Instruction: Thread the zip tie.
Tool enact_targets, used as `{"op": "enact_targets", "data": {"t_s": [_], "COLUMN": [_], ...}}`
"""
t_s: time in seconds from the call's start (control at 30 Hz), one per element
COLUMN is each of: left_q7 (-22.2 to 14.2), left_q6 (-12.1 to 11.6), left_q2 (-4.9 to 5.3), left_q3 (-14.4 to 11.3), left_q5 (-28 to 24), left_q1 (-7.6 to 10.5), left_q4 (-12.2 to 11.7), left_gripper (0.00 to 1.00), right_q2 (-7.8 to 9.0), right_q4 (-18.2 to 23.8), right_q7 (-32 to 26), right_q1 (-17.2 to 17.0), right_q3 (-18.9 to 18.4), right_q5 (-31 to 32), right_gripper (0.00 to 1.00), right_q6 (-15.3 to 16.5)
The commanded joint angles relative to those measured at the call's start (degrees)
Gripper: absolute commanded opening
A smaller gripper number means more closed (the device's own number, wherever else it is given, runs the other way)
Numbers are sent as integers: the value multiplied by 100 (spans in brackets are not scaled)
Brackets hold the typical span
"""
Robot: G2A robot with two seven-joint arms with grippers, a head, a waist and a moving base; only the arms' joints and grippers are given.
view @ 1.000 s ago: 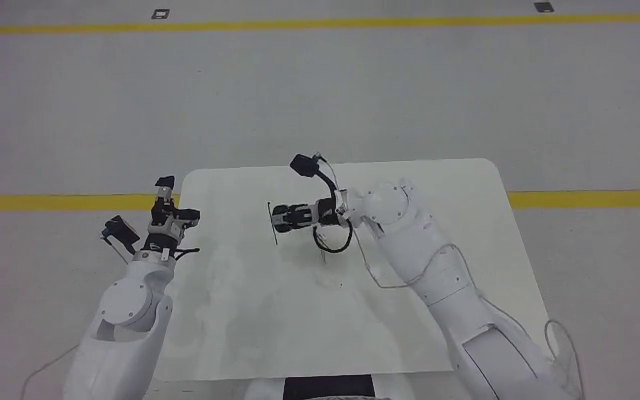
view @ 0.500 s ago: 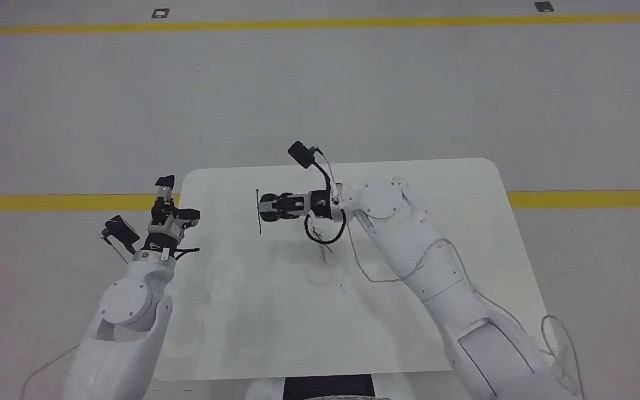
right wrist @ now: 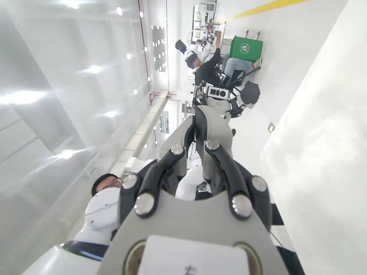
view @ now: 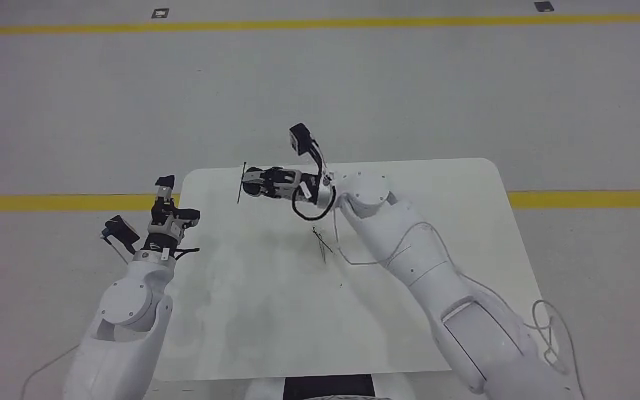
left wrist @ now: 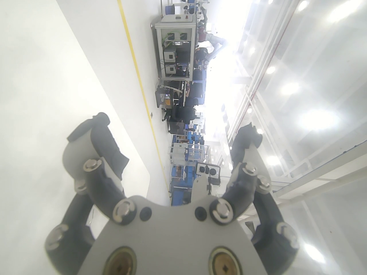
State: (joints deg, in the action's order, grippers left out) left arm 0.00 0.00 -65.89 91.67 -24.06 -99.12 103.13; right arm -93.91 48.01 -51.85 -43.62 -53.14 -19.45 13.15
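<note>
**Operator:** Is the tie threaded yet?

**Helper:** No, not yet. Your right gripper [view: 252, 183] is pinched tight on the thin black zip tie [view: 241, 183]. The tie sticks out straight, like a little stick. I see no loop in it, so I think the pointy end has not gone through the little hole.

**Operator:** Where is the tie now?

**Helper:** It is over the far left part of the white table with round corners [view: 250, 300], close to the far edge. It sits crossways at the tip of your right gripper. It looks lifted off the table to me, but I can't be sure.

**Operator:** And my other arm?

**Helper:** Your left gripper [left wrist: 172, 133] is by the left edge of the table. Its two black fingers [left wrist: 97, 141] are wide apart and hold nothing. It is well apart from the tie.

**Operator:** So what is done?

**Helper:** The pick-up part looks done, because you have the tie in your grip. That is the start only.

**Operator:** What is left?

**Helper:** Most of it, I think. You need to bring the two grippers near each other. The open one would take one end of the tie. Then you bend the tie round and poke the tip through the hole. The tie is very thin, so I can't tell which end is which.

**Operator:** Anything else there?

**Helper:** A small thin dark thing [view: 320, 243] lies near the middle of the table. I can't tell what it is.
</note>
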Motion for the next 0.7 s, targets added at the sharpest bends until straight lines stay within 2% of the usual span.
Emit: {"op": "enact_targets", "data": {"t_s": [0.0, 0.23, 0.27, 0.33, 0.4, 0.53, 0.67], "left_q7": [0, 0, -31, -336, -673, -1704, -2404], "left_q6": [0, 0, -17, -107, -151, -181, -244], "left_q2": [0, 0, -1, 14, 22, 83, 113], "left_q3": [0, 0, -11, -3, 29, 247, 437], "left_q5": [0, 0, 5, 153, 45, -35, -413], "left_q1": [0, 0, 16, 41, 15, -127, -220], "left_q4": [0, 0, -1, -88, -121, -173, -251], "left_gripper": [100, 100, 100, 100, 100, 100, 100], "right_q2": [0, 0, -1, -10, -25, -72, -146], "right_q4": [-2, -2, 39, 157, 221, 261, 242], "right_q7": [2, 2, 137, 438, 675, 1288, 1764], "right_q1": [0, 0, -58, -136, -187, -178, -140], "right_q3": [-1, -1, -4, 29, 45, 158, 316], "right_q5": [-3, -3, -6, 73, 71, 291, 468], "right_gripper": [0, 0, 0, 0, 0, 0, 0], "right_q6": [4, 4, -32, -154, -270, -557, -719]}}
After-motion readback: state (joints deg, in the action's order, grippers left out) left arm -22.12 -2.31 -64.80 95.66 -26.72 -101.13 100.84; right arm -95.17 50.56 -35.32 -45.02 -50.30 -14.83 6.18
